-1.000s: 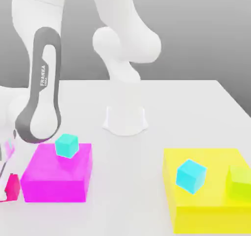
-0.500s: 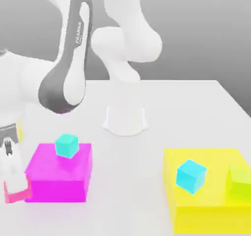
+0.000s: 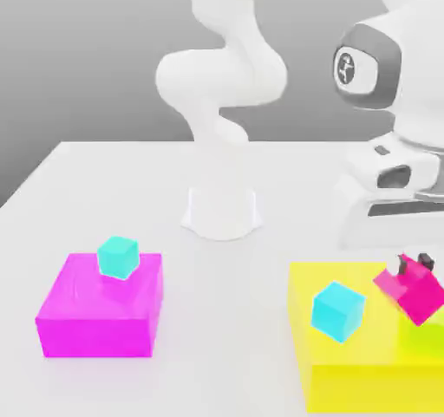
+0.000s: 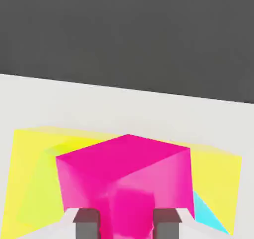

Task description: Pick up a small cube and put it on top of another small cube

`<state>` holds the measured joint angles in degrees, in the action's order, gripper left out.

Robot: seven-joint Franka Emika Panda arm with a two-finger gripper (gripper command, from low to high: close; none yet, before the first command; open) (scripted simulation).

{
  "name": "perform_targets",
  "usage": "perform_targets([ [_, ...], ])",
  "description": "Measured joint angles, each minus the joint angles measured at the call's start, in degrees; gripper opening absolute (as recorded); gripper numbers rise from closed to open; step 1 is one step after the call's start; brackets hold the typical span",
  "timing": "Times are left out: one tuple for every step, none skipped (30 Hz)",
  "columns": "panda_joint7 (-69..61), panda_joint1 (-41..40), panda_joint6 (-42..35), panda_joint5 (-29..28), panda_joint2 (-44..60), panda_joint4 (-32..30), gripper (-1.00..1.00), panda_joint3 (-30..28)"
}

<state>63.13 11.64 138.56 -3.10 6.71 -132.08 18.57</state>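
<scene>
Pink small cube point(image 3: 413, 292), tilted, is clamped between our fingers point(image 4: 87, 223) just above the lime cube point(image 3: 423, 337) on the yellow block point(image 3: 364, 363) at the exterior view's right; released crooked, it could slide off

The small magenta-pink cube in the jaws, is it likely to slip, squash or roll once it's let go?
The small magenta-pink cube probably stays rigid: its edges look straight while clamped. It hangs tilted over the lime-green cube, so it may land on an edge and tip. Being flat-faced, it should settle rather than roll. Its smooth faces might slide a little.
</scene>
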Motion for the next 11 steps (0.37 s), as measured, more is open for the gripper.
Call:
perform_targets([
  [0.4, 0.2, 1.5, -0.7, 1.3, -0.3, 1.00, -0.1],
  [0.4, 0.2, 1.5, -0.7, 1.3, -0.3, 1.00, -0.1],
  [0.4, 0.2, 1.5, -0.7, 1.3, -0.3, 1.00, -0.1],
  [0.4, 0.2, 1.5, -0.7, 1.3, -0.3, 1.00, -0.1],
  [0.4, 0.2, 1.5, -0.7, 1.3, -0.3, 1.00, -0.1],
  [0.4, 0.2, 1.5, -0.7, 1.3, -0.3, 1.00, -0.1],
  [0.6, 0.3, 2.2, -1.2, 2.0, -0.4, 1.00, -0.2],
  [0.4, 0.3, 1.4, -0.9, 1.4, -0.2, 1.00, -0.1],
  [0.0, 0.2, -0.3, -0.3, 0.2, 0.3, 1.00, 0.0],
  [-0.6, 0.2, -2.3, 0.5, -1.4, 0.8, 1.00, 0.1],
  [-1.3, 0.2, -4.5, 1.4, -3.1, 1.5, 1.00, 0.2],
])
